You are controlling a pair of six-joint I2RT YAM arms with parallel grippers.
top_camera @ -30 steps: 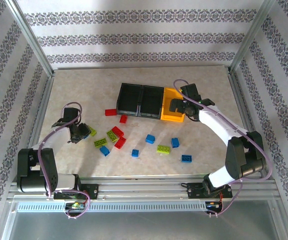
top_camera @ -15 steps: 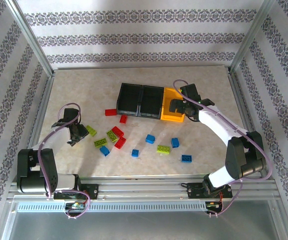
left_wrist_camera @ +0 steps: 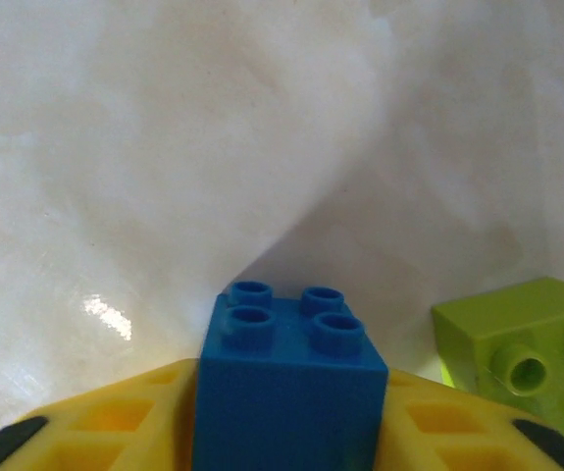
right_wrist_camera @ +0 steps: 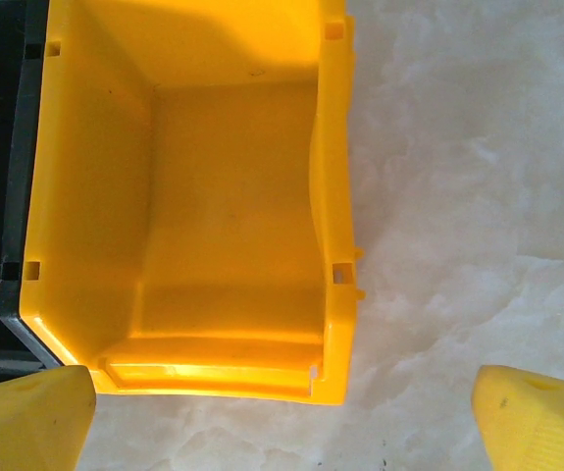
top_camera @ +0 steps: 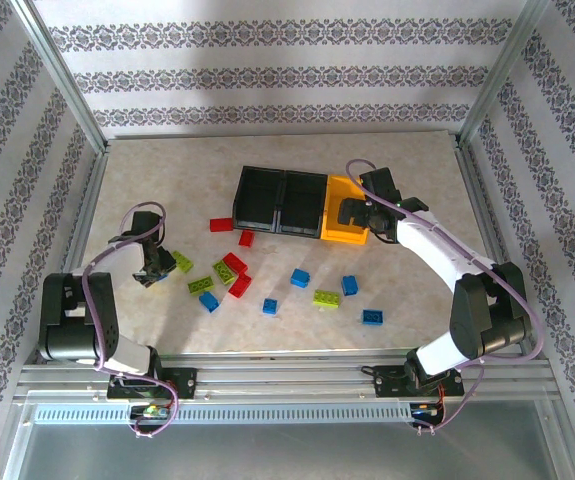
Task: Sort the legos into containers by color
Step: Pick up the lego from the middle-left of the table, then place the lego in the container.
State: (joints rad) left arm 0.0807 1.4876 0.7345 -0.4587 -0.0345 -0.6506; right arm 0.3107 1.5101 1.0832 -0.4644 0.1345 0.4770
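Containers (top_camera: 283, 203) stand joined in a row toward the far side of the marbled table (top_camera: 417, 165). Two black bins (top_camera: 262, 200) make up the row's left and middle, and a yellow-orange bin (top_camera: 332, 228) closes its right end.

The right gripper (top_camera: 355, 212) hangs over the yellow-orange end of the row with its jaws spread wide, released. In the wrist view its yellow fingertips (right_wrist_camera: 28, 420) sit far apart on either side of that bin's near wall.

The left gripper (top_camera: 156, 266) is well to the left of the row and nearer the arm bases. It is clenched on a blue brick (left_wrist_camera: 289, 392) whose four studs show between the yellow fingers. Whether that brick rests on the table or hangs just above it cannot be told. A lime brick (left_wrist_camera: 522, 353) lies just beside it, on the side toward the row.

The loose legos lie scattered on the table in front of the row. Red bricks (top_camera: 221, 225) lie off its left front corner, with more red (top_camera: 234, 263) and lime (top_camera: 200, 285) pieces nearer the bases. Blue bricks (top_camera: 299, 278) and one more lime piece (top_camera: 326, 298) spread out before the row's middle and right end.
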